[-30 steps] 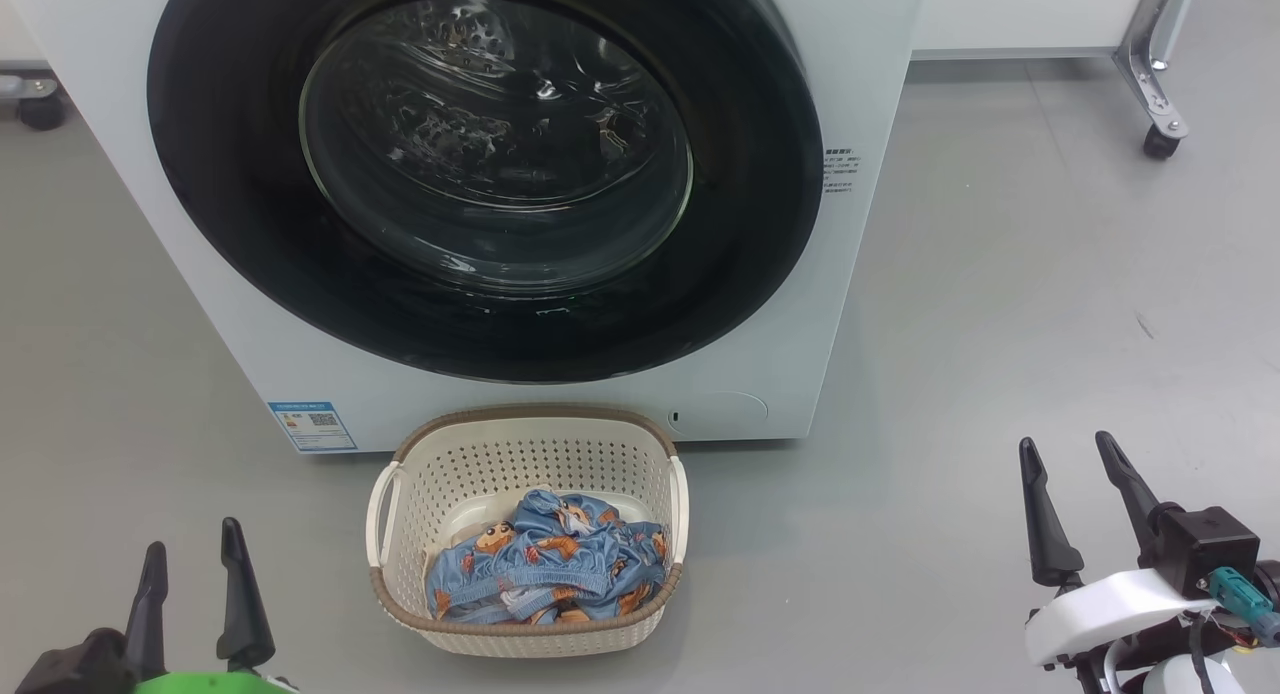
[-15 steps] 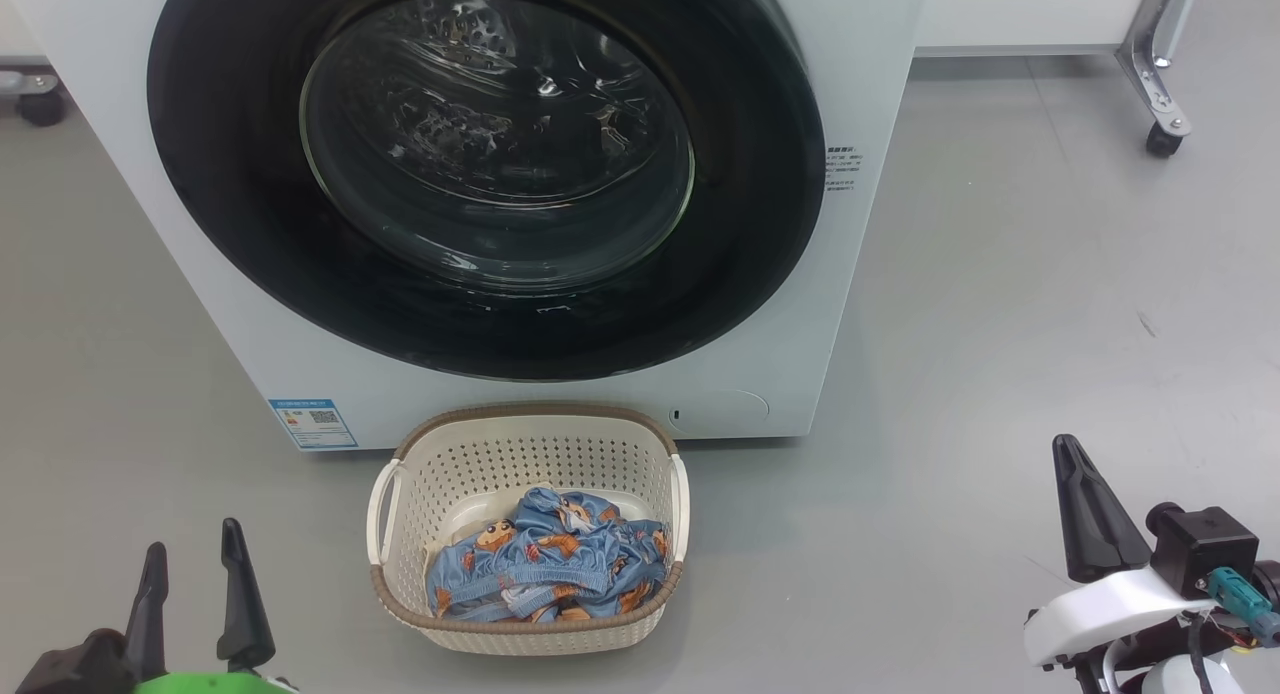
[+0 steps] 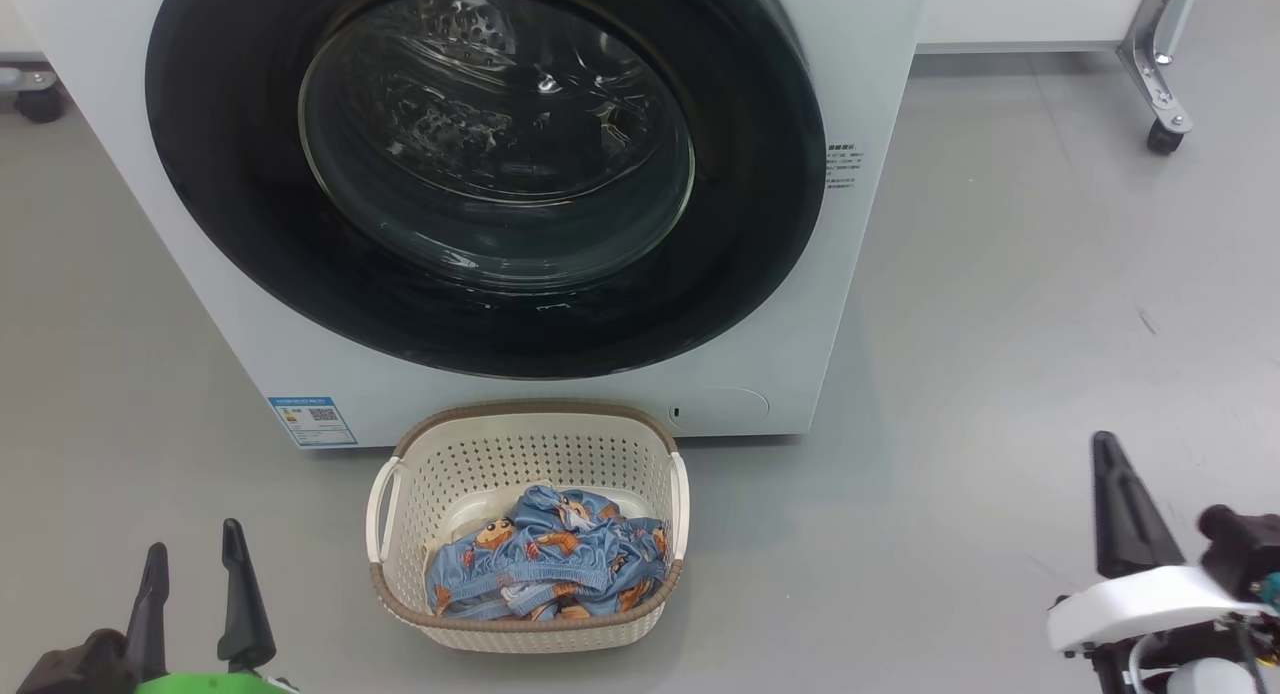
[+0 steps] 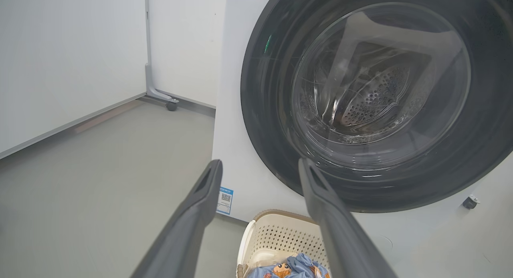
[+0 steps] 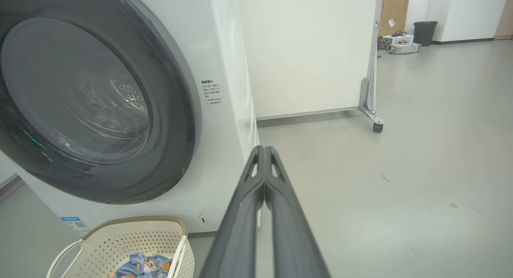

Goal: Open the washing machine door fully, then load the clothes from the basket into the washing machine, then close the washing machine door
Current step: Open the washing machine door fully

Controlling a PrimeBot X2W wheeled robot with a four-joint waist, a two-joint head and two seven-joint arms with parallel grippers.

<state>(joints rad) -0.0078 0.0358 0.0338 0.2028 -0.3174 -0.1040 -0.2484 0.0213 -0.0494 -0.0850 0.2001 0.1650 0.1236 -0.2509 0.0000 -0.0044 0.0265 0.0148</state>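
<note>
Nothing of the job is done yet. The washing machine door is shut flat against the white washing machine, and the shiny drum shows through its glass. All the clothes, blue with orange-brown cartoon figures, lie in the basket. So opening the door, loading and closing are all left to do.

The basket stands on the grey floor, just in front of the foot of the machine and below the door. A small blue label sticker is on the machine's low front corner, to the basket's left.

The left pincer is spread wide and holds nothing. It sits low, near the floor, left of the basket. The right pincer is pressed together, with nothing in it, out to the right of the basket and well apart from it.

There is lots of bare floor to the right of the machine. A metal frame leg on a wheel stands far back there. The basket is low, so I think the door can swing out over it, but the arms must keep clear of its rim.
</note>
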